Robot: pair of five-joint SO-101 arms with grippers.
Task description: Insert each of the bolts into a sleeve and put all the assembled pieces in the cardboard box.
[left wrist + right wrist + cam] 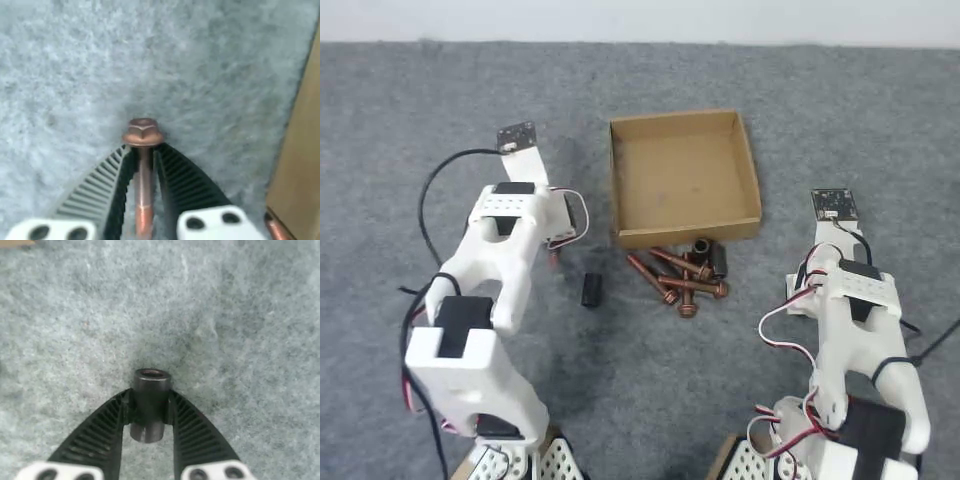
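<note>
**Where Grey Felt (400,100) Meets a Pale Wall (640,18), Two Parts Are Held**

Leftmost, the left gripper (143,149) is clenched on a copper bolt (144,131), whose head sits beyond the tips. Rightward a lone sleeve (591,290) lies on the felt. Next comes the cardboard box (685,233), with loose bolts (678,277) heaped just beside its near wall. The right gripper (150,396) clasps a dark sleeve (150,412). From above, the arms' own bodies hide both pincers.

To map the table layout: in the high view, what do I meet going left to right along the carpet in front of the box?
Left arm → lone black sleeve → pile of copper bolts → right arm. The cardboard box is left out, since it spans above the pile.
</note>
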